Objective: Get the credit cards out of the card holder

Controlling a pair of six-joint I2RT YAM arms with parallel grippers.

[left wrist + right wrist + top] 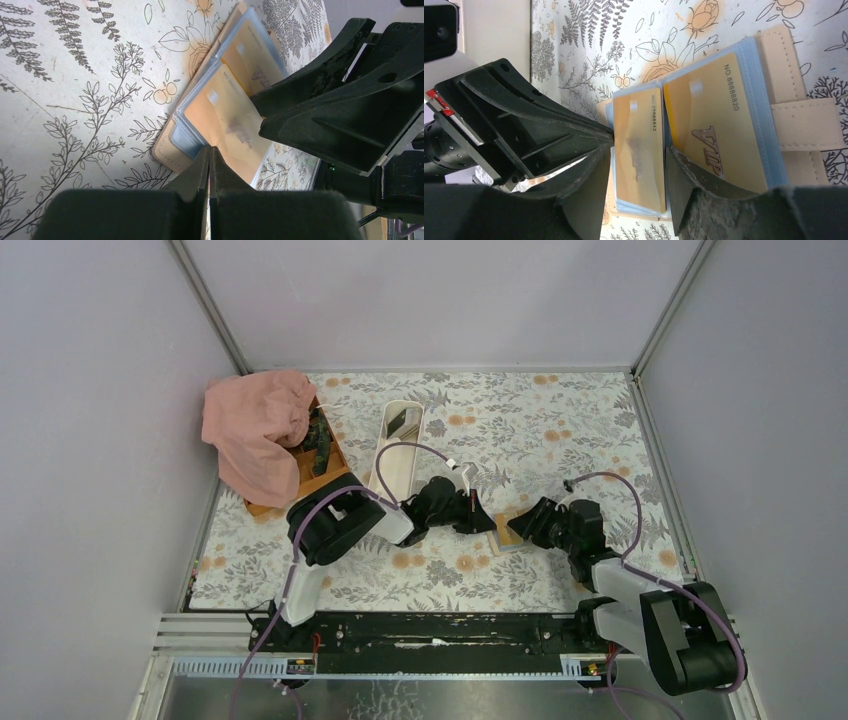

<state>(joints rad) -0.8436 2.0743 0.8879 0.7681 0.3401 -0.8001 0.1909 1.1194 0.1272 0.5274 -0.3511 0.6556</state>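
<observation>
The card holder (505, 532) lies open on the floral cloth between my two grippers, tan cover (774, 55) down and light blue clear sleeves up. Two gold credit cards sit in the sleeves, the left one (639, 145) and the right one marked VIP (709, 110). Both also show in the left wrist view (225, 115). My left gripper (210, 150) is shut, pinching the edge of the holder's sleeve page. My right gripper (640, 150) is open. Its fingers stand either side of the left card's page, and one finger (696, 185) rests on the VIP card.
A long white oval tray (400, 445) lies behind the left arm. A brown wooden box (325, 455) half covered by a pink cloth (255, 430) stands at the back left. Grey walls close in the table on three sides.
</observation>
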